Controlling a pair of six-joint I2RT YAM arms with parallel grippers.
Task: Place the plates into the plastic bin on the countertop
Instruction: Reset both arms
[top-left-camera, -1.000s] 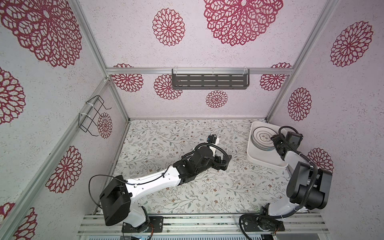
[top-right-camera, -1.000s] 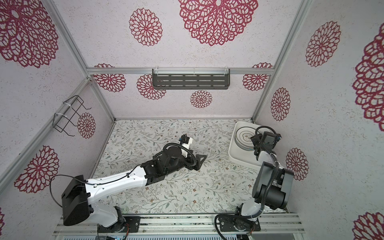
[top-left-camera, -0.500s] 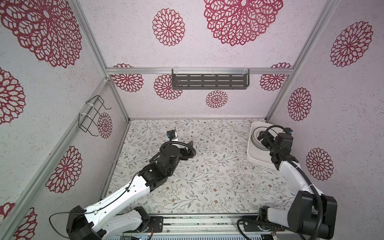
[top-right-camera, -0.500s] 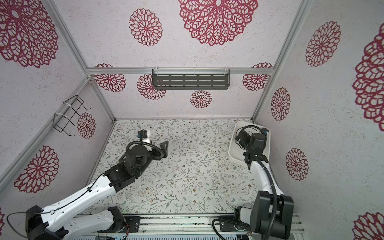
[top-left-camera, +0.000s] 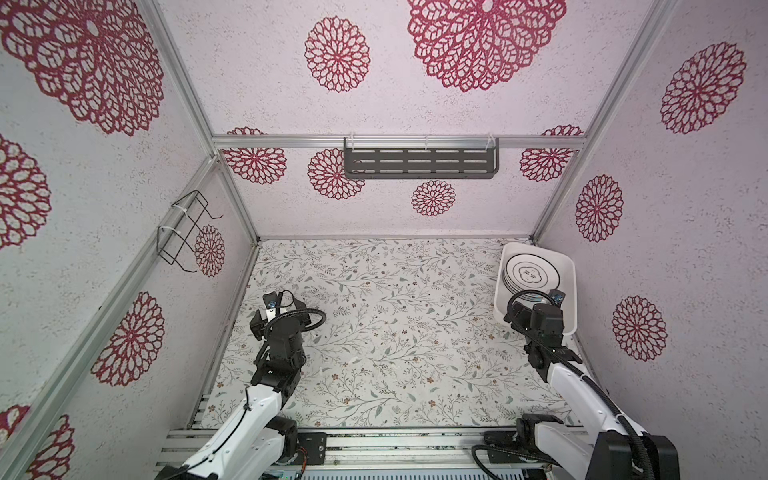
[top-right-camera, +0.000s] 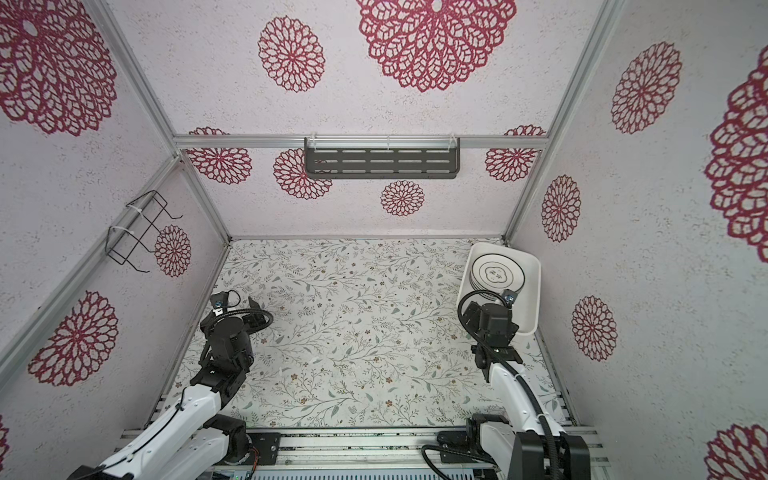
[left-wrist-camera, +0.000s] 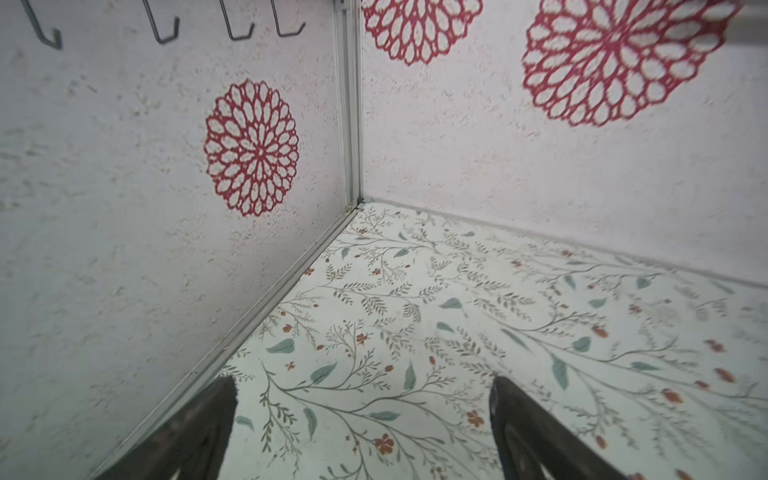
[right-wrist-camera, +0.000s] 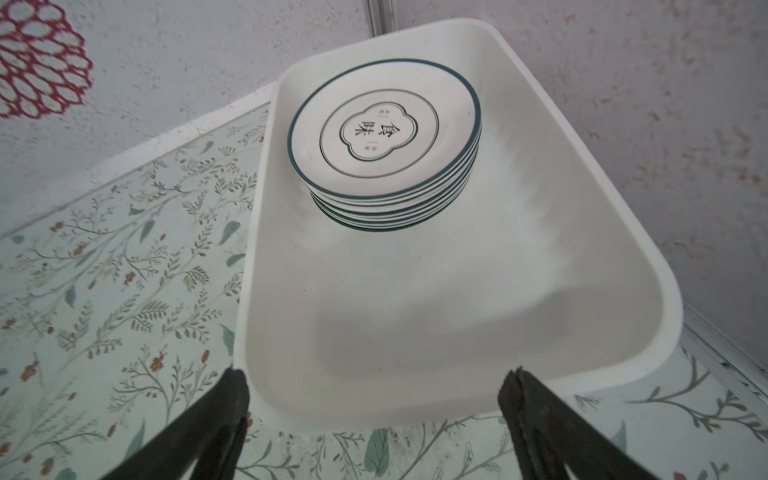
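Note:
A stack of several white plates (right-wrist-camera: 384, 137) with thin dark rings sits in the far end of the white plastic bin (right-wrist-camera: 457, 311). The stack (top-left-camera: 530, 272) (top-right-camera: 498, 272) and the bin (top-left-camera: 567, 316) (top-right-camera: 534, 307) stand at the right edge of the leafy countertop (top-left-camera: 395, 332) in both top views. My right gripper (right-wrist-camera: 374, 382) is open and holds nothing. It hangs at the bin's near end, both fingers above the rim. My left gripper (left-wrist-camera: 361, 386) is open above bare countertop and faces the back left corner.
A dark grey slotted shelf (top-left-camera: 419, 164) hangs on the back wall. A black wire rack (top-left-camera: 187, 232) is fixed to the left wall, which runs close beside my left arm (top-left-camera: 282, 332). The bin's near half holds no plates.
My left arm has swung from the countertop's middle to the left wall. My right gripper has drawn back from beside the plate stack to the bin's near end.

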